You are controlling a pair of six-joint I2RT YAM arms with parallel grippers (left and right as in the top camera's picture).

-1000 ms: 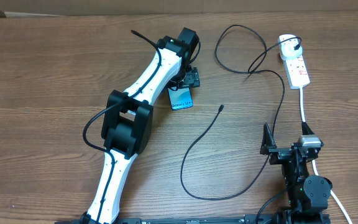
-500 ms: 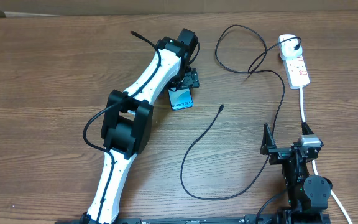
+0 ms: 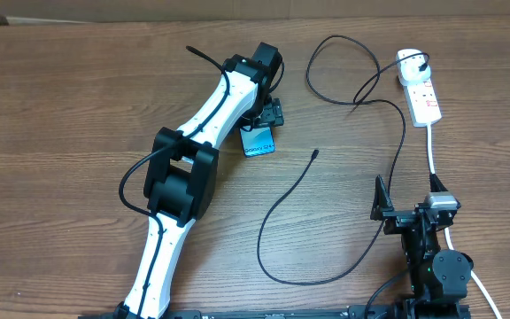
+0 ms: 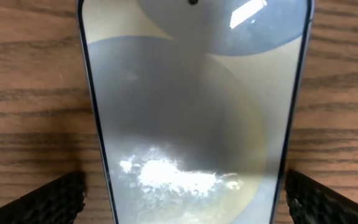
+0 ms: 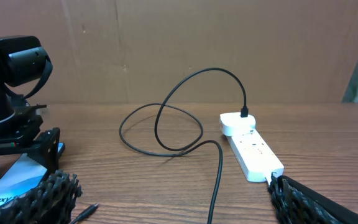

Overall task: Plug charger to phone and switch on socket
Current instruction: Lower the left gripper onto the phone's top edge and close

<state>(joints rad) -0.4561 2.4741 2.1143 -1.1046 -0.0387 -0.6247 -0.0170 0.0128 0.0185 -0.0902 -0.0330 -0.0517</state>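
Phone (image 4: pixel 191 112): slim, glossy, probably slippery; take its long edges.
Charger (image 5: pixel 220 165): limp, light; pinch just behind the connector tip (image 3: pixel 314 153).
Left fingers (image 4: pixel 48 202): spread wide, astride the phone, empty.
Right fingers (image 5: pixel 48 193): spread wide, empty.

I see the table (image 3: pixel 69 97) as brown wood-grain, the grain running side to side. The phone (image 3: pixel 257 142) lies flat on it near the middle with its screen up, its far end hidden under the arm in the overhead view. The charger (image 3: pixel 269 217) — a thin black cable — snakes over the wood to the right. Its connector tip (image 3: pixel 315 153) rests free, near the phone but apart from it. The cable bows toward the near edge, climbs the right side, loops at the far side and ends at a white plug (image 3: pixel 407 58) seated in the socket (image 3: pixel 423 93). The socket lies far right — its thick white cord (image 3: pixel 432 146) trails toward the near edge.
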